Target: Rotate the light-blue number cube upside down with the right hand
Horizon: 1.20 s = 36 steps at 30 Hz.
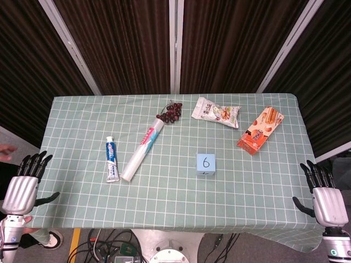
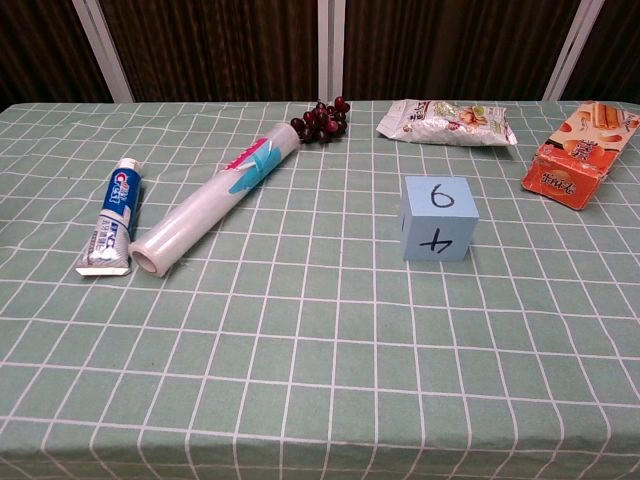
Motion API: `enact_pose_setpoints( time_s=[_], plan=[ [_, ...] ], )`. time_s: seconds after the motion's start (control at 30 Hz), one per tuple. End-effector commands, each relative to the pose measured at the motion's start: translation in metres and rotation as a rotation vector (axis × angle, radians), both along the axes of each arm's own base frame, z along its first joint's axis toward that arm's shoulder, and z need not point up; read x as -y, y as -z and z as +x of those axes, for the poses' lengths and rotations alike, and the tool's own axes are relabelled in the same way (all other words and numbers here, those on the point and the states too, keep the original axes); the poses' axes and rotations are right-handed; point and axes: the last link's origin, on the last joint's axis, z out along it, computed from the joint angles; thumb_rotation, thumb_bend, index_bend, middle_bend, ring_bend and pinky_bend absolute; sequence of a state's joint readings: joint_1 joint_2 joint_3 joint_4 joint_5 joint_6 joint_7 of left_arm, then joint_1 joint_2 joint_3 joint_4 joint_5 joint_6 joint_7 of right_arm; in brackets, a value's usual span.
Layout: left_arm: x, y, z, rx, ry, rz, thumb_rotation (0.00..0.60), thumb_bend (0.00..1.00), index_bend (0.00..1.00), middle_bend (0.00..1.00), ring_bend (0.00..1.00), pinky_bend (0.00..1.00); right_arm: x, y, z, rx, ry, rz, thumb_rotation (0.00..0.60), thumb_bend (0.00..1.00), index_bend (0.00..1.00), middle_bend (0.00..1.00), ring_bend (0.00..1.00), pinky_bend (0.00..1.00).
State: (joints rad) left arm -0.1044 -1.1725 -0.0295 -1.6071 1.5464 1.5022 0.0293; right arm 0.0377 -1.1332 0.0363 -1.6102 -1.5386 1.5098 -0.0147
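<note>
The light-blue number cube (image 1: pixel 205 163) stands on the green checked tablecloth (image 1: pixel 164 192), right of centre. Its top face reads 6, and in the chest view the cube (image 2: pixel 438 218) shows a 4 on the side facing me. My right hand (image 1: pixel 322 194) hovers off the table's right front corner, fingers spread and holding nothing, well apart from the cube. Off the left front corner my left hand (image 1: pixel 24 186) is likewise spread and holds nothing. Neither hand appears in the chest view.
A toothpaste tube (image 1: pixel 112 159) and a clear film roll (image 1: pixel 142 153) lie left of centre. Dark grapes (image 1: pixel 170 113), a snack bag (image 1: pixel 216 112) and an orange biscuit box (image 1: pixel 260 130) sit along the far side. Dark curtains hang behind the table.
</note>
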Motion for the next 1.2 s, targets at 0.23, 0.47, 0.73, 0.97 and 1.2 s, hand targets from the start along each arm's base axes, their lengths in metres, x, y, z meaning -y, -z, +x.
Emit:
enact_pose_setpoints(
  time_s=[0.23, 0.47, 0.73, 0.97, 1.2],
  plan=[
    [0.001, 0.0, -0.002, -0.002, -0.004, 0.0, 0.6, 0.0, 0.07, 0.0, 0.0, 0.0, 0.001, 0.001, 0.002, -0.003, -0.004, 0.007, 0.6, 0.18, 0.0, 0.0, 0.0, 0.0],
    [0.0, 0.0, -0.002, 0.0, -0.003, -0.004, 0.6, 0.0, 0.07, 0.0, 0.0, 0.0, 0.004, 0.001, 0.005, -0.021, -0.013, 0.026, 0.6, 0.37, 0.0, 0.0, 0.0, 0.0],
    [0.001, 0.005, -0.006, 0.004, -0.007, -0.011, 0.6, 0.0, 0.07, 0.0, 0.0, 0.0, 0.014, -0.002, 0.014, -0.087, -0.032, 0.058, 0.6, 1.0, 0.0, 0.22, 0.15, 0.16],
    [0.0, 0.006, -0.006, 0.0, -0.007, -0.016, 0.6, 0.0, 0.07, 0.0, 0.0, 0.0, 0.026, 0.012, 0.026, -0.191, -0.053, 0.214, 0.6, 1.0, 0.0, 0.85, 0.74, 0.7],
    [0.001, 0.006, -0.008, -0.001, -0.013, -0.016, 0.6, 0.0, 0.07, 0.0, 0.0, 0.0, 0.052, 0.026, 0.049, -0.266, -0.075, 0.415, 0.6, 1.0, 0.0, 0.92, 0.82, 0.72]
  ],
)
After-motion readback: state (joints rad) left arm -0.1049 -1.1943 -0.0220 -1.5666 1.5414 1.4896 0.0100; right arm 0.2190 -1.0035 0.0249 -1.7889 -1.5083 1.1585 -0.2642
